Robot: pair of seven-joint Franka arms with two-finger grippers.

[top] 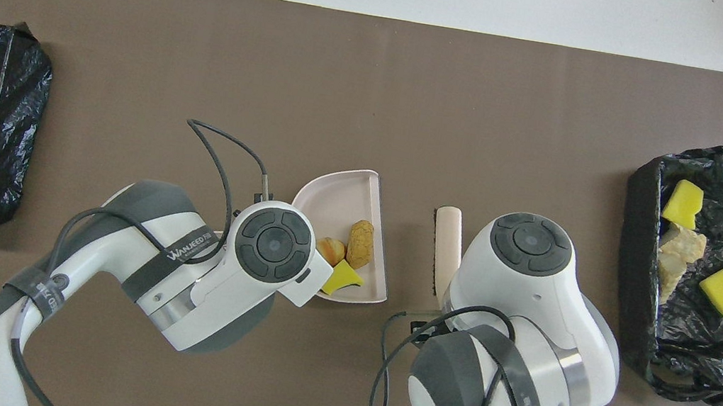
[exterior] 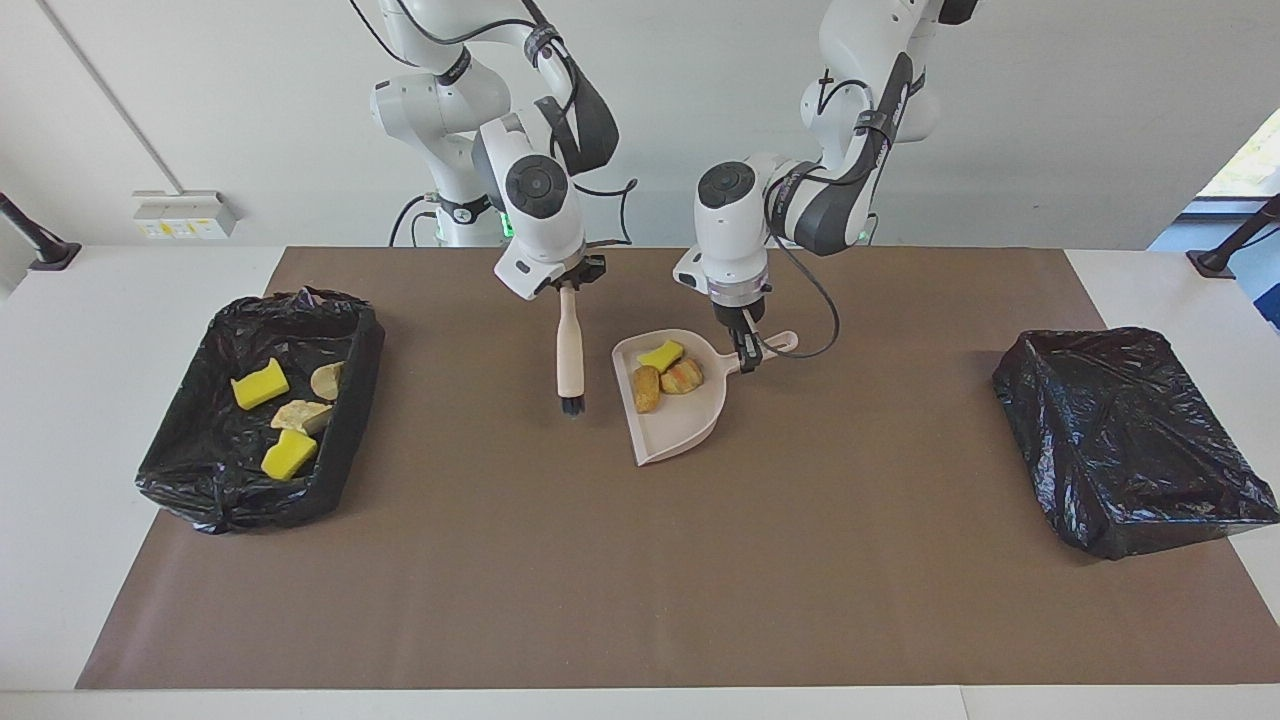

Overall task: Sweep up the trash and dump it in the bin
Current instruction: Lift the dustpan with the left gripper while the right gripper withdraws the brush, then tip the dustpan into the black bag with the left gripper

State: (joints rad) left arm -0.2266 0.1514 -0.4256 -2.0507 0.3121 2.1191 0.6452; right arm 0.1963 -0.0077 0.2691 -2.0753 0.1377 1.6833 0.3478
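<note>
A beige dustpan (exterior: pixel 675 425) sits mid-mat, my left gripper (exterior: pixel 745 352) shut on its handle. Three pieces of trash lie in the pan: a yellow sponge chunk (exterior: pixel 661 355) and two brown bread pieces (exterior: pixel 646 388) (exterior: pixel 682 376). Beside the pan, toward the right arm's end, the beige hand brush (exterior: pixel 570 350) is held nearly level, bristles down, with my right gripper (exterior: pixel 567 284) shut on its handle. From overhead the dustpan (top: pixel 333 202), its sponge chunk (top: pixel 342 277) and the brush (top: pixel 445 244) show, but the arms' wrists hide both grippers.
A black-lined bin (exterior: pixel 350 420) at the right arm's end holds several sponge and bread pieces (exterior: pixel 262 384); overhead it shows as the bin (top: pixel 631 272). A second black-lined bin (exterior: pixel 1120 430) sits at the left arm's end. The brown mat (exterior: pixel 640 560) covers the table.
</note>
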